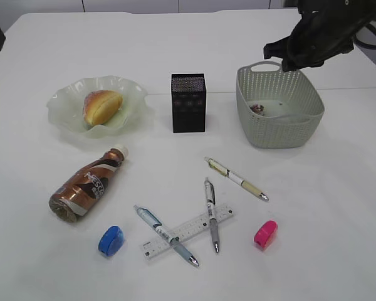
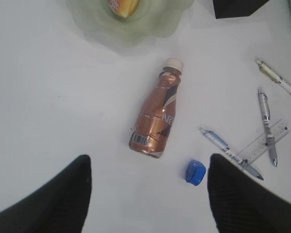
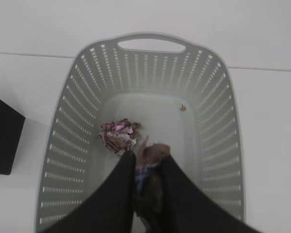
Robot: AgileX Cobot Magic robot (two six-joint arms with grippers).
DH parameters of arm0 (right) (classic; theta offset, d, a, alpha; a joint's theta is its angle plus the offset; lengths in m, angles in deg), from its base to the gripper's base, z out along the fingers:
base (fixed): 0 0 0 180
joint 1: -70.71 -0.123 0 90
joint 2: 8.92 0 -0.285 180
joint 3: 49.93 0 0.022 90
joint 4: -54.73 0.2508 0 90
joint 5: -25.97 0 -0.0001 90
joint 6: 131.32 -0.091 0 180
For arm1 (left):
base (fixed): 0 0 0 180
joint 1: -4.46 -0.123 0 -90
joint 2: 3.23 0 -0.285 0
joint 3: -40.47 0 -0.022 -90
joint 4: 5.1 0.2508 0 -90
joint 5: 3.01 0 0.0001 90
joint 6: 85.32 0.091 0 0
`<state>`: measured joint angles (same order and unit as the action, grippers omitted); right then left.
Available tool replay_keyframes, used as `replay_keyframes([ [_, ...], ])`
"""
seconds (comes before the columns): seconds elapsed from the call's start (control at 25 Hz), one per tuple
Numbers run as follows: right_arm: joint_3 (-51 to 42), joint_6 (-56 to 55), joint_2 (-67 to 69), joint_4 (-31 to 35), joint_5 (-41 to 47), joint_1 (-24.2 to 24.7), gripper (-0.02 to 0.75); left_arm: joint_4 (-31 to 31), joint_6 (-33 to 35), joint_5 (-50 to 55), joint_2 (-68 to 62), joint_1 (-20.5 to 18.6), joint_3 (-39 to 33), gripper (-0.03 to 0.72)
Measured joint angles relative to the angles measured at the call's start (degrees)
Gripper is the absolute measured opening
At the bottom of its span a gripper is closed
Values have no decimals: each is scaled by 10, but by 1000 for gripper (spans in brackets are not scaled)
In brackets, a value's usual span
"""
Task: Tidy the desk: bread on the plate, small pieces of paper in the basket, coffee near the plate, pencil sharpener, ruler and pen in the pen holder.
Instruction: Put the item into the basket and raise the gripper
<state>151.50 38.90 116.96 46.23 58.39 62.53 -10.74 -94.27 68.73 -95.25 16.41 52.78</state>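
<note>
Right end effector (image 3: pixel 148 167) clenched on paper scrap (image 3: pixel 153 153) — over basket (image 3: pixel 213 97); left end effector (image 2: pixel 148 194) released.

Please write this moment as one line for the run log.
right gripper: shut on paper scrap, above basket | one paper ball inside | left gripper: open, over coffee bottle | bread on plate

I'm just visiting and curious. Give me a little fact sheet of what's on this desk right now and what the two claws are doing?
bread: on the plate, bread
coffee bottle: lying on its side, below the plate
basket: one crumpled paper wad inside
right gripper: over the basket, shut on a paper scrap
left gripper: open, empty, above the coffee bottle
pen holder: nothing visible sticking out
still loose: three pens, ruler, blue sharpener, pink sharpener
</note>
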Motion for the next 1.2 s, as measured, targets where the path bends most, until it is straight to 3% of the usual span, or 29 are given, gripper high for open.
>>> replay_keyframes([
  [0.2, 0, -5, 15, 0, -12, 0, 442, -3, 0, 0, 0, 0, 0, 540],
  [0.32, 0, -6, 24, 0, -13, 0, 543, -3, 0, 0, 0, 0, 0, 540],
  [0.6, 34, -7, 25, 32, 29, 0, 571, -3, 0, 0, 0, 0, 0, 540],
  [1.04, 192, -3, 15, 69, 355, 0, 572, 4, 27, 0, 0, 3, 0, 540],
  [1.2, 206, 17, 13, 75, 381, 0, 572, 11, 44, 0, -6, 12, 0, 540],
])
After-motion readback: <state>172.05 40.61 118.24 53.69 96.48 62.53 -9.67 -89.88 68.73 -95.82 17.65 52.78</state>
